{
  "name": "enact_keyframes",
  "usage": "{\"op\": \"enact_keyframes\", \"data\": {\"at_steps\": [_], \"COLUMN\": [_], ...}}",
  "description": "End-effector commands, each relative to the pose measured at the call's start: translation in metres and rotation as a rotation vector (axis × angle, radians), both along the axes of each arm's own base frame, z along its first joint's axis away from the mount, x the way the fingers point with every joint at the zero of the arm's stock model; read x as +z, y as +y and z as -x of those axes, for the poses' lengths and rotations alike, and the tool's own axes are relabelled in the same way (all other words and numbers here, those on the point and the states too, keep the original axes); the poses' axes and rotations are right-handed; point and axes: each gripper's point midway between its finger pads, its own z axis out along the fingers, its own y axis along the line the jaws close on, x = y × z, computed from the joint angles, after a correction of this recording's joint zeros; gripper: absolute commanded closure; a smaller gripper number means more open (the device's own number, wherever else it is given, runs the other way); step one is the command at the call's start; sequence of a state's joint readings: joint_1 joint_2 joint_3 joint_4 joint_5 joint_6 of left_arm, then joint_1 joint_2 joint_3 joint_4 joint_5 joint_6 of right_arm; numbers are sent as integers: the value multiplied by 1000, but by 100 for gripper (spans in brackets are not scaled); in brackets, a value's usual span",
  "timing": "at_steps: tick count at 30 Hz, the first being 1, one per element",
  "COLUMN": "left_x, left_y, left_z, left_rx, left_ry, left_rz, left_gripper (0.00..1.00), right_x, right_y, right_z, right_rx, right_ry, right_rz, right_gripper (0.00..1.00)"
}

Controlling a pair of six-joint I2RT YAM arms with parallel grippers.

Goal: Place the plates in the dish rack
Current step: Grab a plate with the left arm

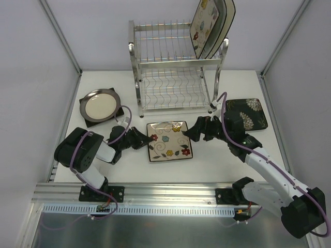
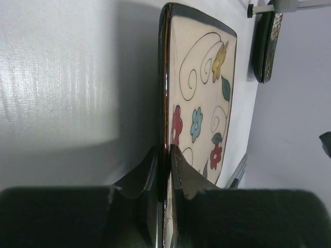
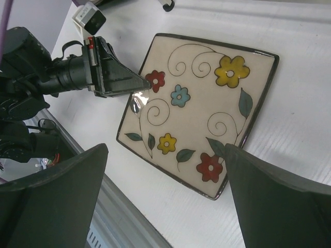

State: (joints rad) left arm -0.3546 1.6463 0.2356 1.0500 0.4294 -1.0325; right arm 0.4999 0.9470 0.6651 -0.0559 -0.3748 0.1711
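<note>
1. The left gripper [image 1: 144, 140] [image 2: 164, 155] is clamped on the left rim of the floral plate [image 1: 168, 140] [image 2: 201, 103] [image 3: 196, 113], with one finger on each face of the rim.
2. The right gripper [image 1: 194, 132] [image 3: 165, 155] hangs by the same plate's far right corner. Its fingers are spread wide and hold nothing.
3. The floral plate is square and cream with a dark rim. It lies in the middle of the table [image 1: 217, 155], between the two arms and just in front of the rack [image 1: 173, 67].
4. The rack stands at the back of the table. Three plates [image 1: 212, 26] lean together in the right end of its upper tier, and the front one is cream with flowers. The lower tier holds no plate.
5. A round plate [image 1: 100, 105] sits at the left of the table on a dark square [image 1: 84, 98], near the left arm.
6. A dark plate [image 1: 248, 113] with white flowers lies flat at the right, partly hidden by the right arm.
</note>
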Motion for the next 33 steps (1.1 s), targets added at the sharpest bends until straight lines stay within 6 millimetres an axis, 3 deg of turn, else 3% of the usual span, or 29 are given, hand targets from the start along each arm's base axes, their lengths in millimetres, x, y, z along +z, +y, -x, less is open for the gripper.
{"op": "enact_keyframes", "data": {"at_steps": [1,6,13,18,27,33], "left_x": [-1,31,94,139,204,244], "left_y": [0,-7,-16,-17,-13,-9], "left_z": [11,9,5,8,19,30], "left_rx": [-40,-67,-102,-131,-124,-121], "left_ry": [-16,-93,-242,-379,-543,-645], "left_rz": [-36,18,107,132,205,253], "left_gripper": [100,100,100,100,100,100], "right_x": [3,-12,-28,-29,-38,-30], "right_y": [2,0,2,2,8,17], "right_z": [-6,-9,-12,-16,-16,-15], "right_rx": [-8,-32,-39,-40,-4,47], "right_ry": [-27,19,95,111,155,149], "right_rz": [-14,-26,-76,-104,-172,-212], "right_gripper": [0,0,0,0,0,1]}}
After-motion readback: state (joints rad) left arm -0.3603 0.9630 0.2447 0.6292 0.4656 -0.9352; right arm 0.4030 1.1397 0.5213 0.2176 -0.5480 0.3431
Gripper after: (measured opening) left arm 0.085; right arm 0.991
